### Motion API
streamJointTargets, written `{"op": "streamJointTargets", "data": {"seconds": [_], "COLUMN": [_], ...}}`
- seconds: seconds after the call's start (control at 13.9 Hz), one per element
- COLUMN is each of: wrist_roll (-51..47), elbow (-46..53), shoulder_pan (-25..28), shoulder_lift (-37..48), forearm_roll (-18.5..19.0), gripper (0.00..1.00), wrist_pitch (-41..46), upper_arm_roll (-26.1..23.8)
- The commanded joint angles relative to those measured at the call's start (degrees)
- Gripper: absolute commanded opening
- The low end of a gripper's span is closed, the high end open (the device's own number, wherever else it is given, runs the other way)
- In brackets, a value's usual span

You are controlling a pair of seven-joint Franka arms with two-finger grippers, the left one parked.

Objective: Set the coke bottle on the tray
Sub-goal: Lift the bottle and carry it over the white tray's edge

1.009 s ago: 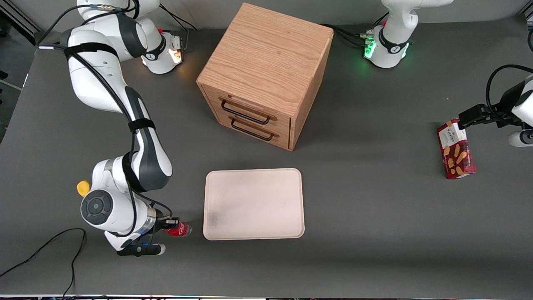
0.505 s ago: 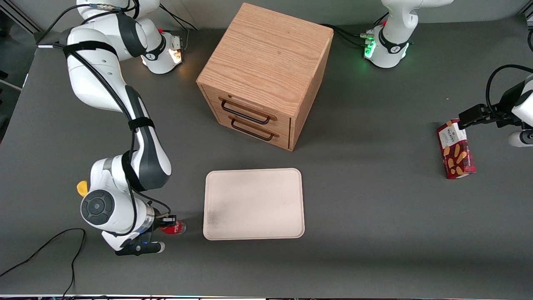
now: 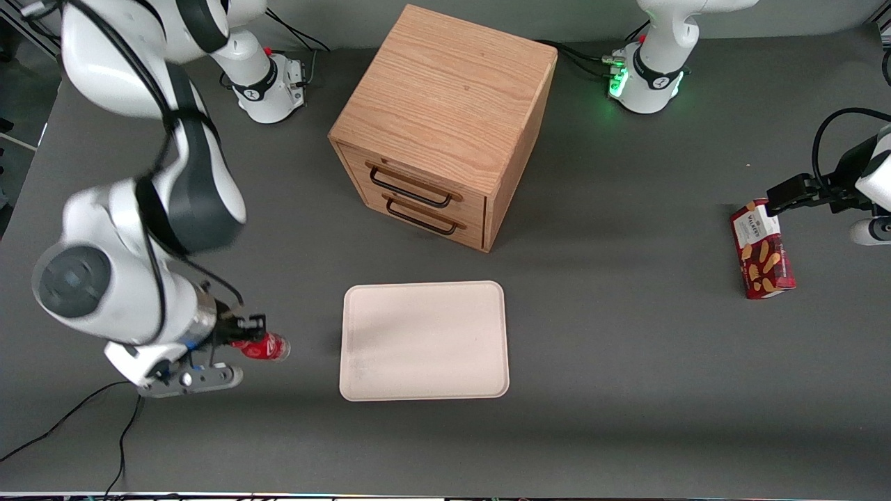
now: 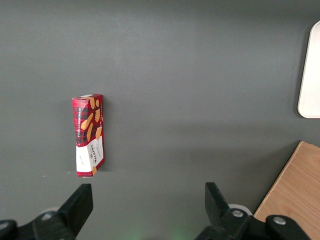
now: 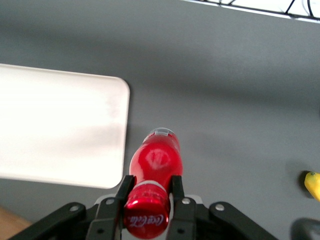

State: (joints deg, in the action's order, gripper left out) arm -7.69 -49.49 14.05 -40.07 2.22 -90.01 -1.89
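My right gripper (image 3: pixel 245 335) is shut on the neck of the small red coke bottle (image 3: pixel 263 346) and holds it lifted above the table, beside the tray toward the working arm's end. In the right wrist view the gripper (image 5: pixel 149 186) clamps just below the red cap, and the bottle (image 5: pixel 156 162) hangs down with its clear base lowest. The cream-white tray (image 3: pixel 423 340) lies flat in front of the drawer cabinet, nearer the front camera; its rounded corner (image 5: pixel 112 100) shows beside the bottle.
The wooden drawer cabinet (image 3: pixel 445 122) stands at the table's middle, farther from the front camera than the tray. A red biscuit box (image 3: pixel 761 250) lies toward the parked arm's end (image 4: pixel 89 135). A small yellow object (image 5: pixel 312 184) lies on the table near the bottle.
My gripper has risen with the coke bottle in it, lifting it off the table and drifting a little away from the tray. The tray has not moved.
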Motion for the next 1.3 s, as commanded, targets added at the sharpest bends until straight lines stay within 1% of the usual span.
{"op": "streamJointTargets", "data": {"seconds": [0.0, 0.14, 0.29, 0.36, 0.58, 0.79, 0.94, 1.23], "wrist_roll": [0.23, -2.66, -3.82, -3.82, -3.12, -3.12, -3.12, -3.12], "elbow": [-0.52, 1.23, 1.15, 1.15, 1.06, 0.97, 0.97, 0.8], "shoulder_pan": [-0.16, -0.16, -0.16, -0.07, 0.19, 1.07, 1.07, 1.16], "shoulder_lift": [1.75, 0.53, -0.97, -2.28, -6.67, -10.98, -12.74, -14.68], "forearm_roll": [0.94, 0.94, 1.03, 1.03, 1.21, 3.14, 3.23, 4.54], "gripper": [0.0, 0.01, 0.01, 0.04, 0.05, 0.05, 0.05, 0.05], "wrist_pitch": [0.11, -2.08, -6.38, -8.66, -13.51, -18.16, -19.67, -20.9], "upper_arm_roll": [-3.89, -6.97, -9.17, -9.27, -9.27, -9.36, -9.36, -9.36]}}
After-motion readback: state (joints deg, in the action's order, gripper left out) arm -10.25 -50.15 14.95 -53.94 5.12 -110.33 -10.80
